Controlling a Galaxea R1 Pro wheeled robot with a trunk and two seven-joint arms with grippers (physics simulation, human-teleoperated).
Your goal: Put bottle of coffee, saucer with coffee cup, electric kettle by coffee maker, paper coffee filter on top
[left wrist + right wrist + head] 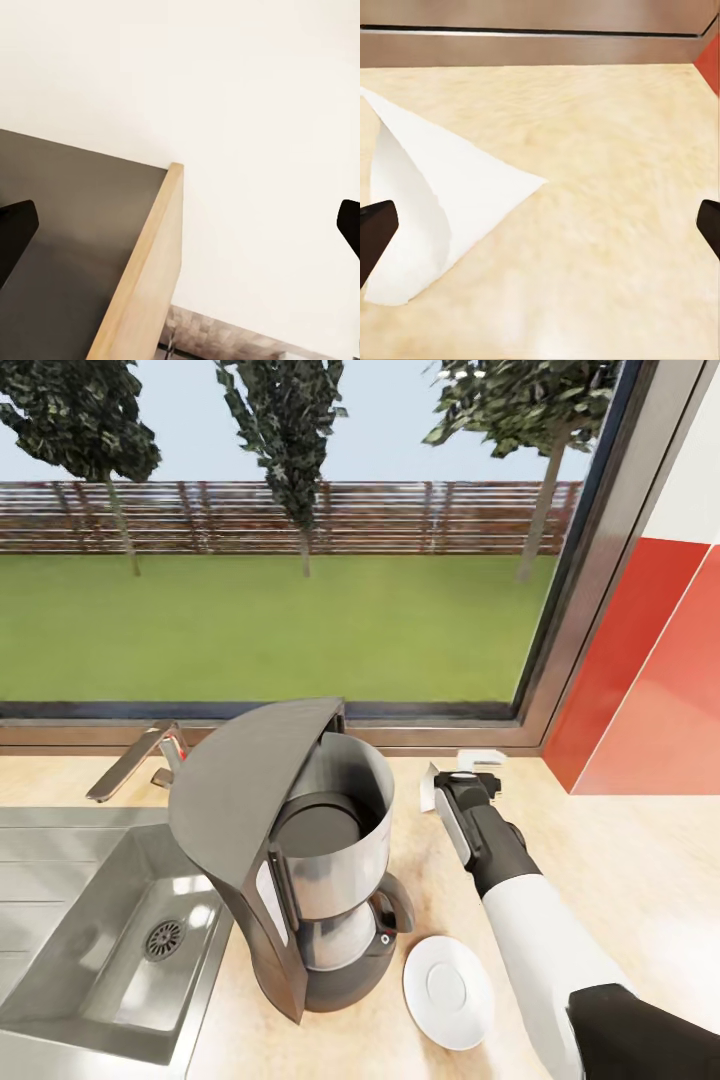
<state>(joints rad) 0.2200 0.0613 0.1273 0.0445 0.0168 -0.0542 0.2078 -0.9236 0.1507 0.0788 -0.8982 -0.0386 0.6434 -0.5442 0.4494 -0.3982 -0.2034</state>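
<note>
Right gripper [540, 225] spread wide, arm outstretched low over countertop [640, 860], beside paper filter [435, 202].

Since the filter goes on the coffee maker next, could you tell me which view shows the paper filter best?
The right wrist view: the paper coffee filter lies large on the countertop, between the open fingertips. The head view catches just a white sliver beside the right gripper.
</note>
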